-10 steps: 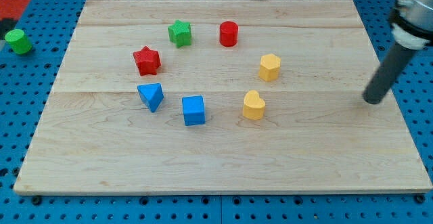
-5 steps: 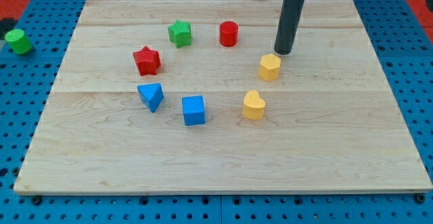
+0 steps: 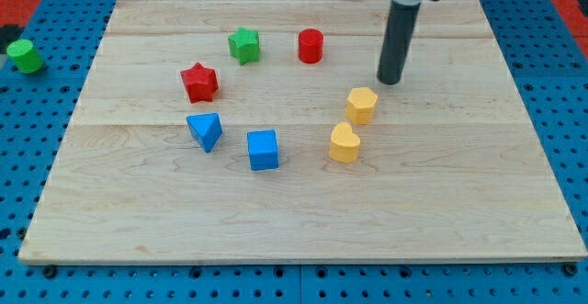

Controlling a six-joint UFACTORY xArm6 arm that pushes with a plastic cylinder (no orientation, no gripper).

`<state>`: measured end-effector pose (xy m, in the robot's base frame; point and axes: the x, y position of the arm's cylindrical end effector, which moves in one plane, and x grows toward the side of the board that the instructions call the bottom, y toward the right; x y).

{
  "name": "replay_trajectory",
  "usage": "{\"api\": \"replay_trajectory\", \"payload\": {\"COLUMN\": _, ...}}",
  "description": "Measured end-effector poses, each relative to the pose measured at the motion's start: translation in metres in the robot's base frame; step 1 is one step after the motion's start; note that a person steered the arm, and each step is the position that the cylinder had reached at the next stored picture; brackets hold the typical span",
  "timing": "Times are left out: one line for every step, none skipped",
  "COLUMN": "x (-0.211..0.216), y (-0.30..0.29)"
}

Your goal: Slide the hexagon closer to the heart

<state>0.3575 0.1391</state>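
The yellow hexagon (image 3: 362, 105) lies on the wooden board (image 3: 303, 221), right of centre. The yellow heart (image 3: 344, 143) sits just below and slightly left of it, with a narrow gap between them. My tip (image 3: 390, 81) rests on the board just above and to the right of the hexagon, a small gap apart from it. The dark rod rises from the tip toward the view's top.
A red cylinder (image 3: 310, 45) and a green star (image 3: 243, 44) sit near the view's top. A red star (image 3: 199, 83), a blue triangle (image 3: 206, 130) and a blue cube (image 3: 263, 150) sit to the left. A green cylinder (image 3: 25, 56) lies off the board at far left.
My tip came in from the right edge to just above the hexagon. The hexagon has slid down and slightly left, nearer the heart. The tip has since shifted slightly right and down.
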Motion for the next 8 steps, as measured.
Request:
{"api": "replay_trajectory", "payload": {"x": -0.008, "y": 0.031}}
{"api": "replay_trajectory", "payload": {"x": -0.008, "y": 0.031}}
{"api": "replay_trajectory", "payload": {"x": -0.008, "y": 0.031}}
{"api": "replay_trajectory", "payload": {"x": -0.012, "y": 0.031}}
{"api": "replay_trajectory", "payload": {"x": -0.020, "y": 0.031}}
{"api": "replay_trajectory", "payload": {"x": -0.027, "y": 0.031}}
{"api": "replay_trajectory", "payload": {"x": -0.036, "y": 0.031}}
{"api": "replay_trajectory", "payload": {"x": -0.036, "y": 0.031}}
